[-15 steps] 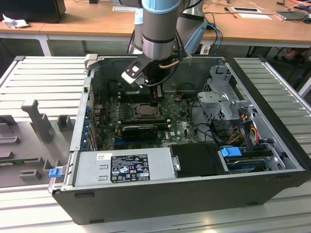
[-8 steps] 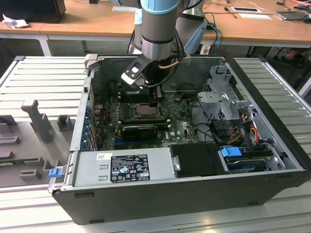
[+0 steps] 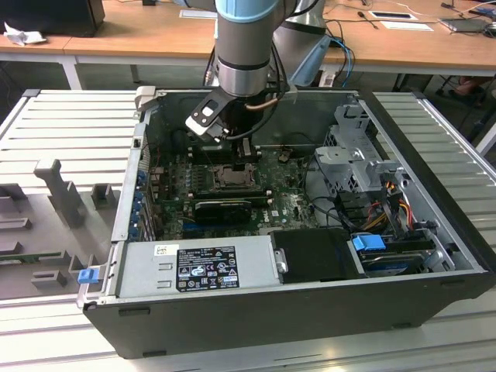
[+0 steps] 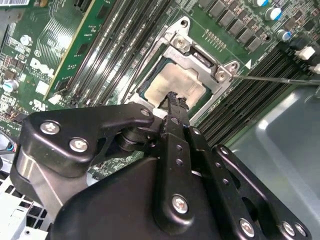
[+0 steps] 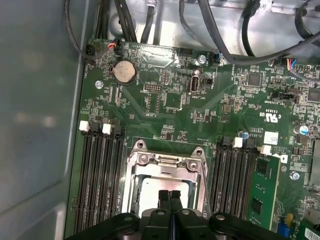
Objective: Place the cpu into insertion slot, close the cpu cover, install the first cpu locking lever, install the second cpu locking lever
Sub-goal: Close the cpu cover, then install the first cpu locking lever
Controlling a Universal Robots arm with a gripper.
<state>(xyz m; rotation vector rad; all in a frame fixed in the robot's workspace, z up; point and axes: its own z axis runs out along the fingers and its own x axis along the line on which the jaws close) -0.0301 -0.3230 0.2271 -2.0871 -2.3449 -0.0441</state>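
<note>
Wooden desks stand behind a slatted table [image 3: 70, 124] that bears an open PC case [image 3: 310, 310]. In the exterior view the slot [image 3: 231, 180] lies at 12 o'clock from the power supply [image 3: 194, 263], under the arm. The cpu [image 4: 172, 82] sits in it, framed by the cover [image 4: 200, 55]. The gripper [image 5: 170, 193] has its fingers pressed together, holding nothing, tips over the cpu; contact cannot be told.

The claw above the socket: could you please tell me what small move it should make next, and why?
Probably lift a little and shift toward the thin locking lever, which seems to stick out unlatched. The cpu already lies framed by the cpu cover, and the shut claw is poised over it with nothing held.
</note>
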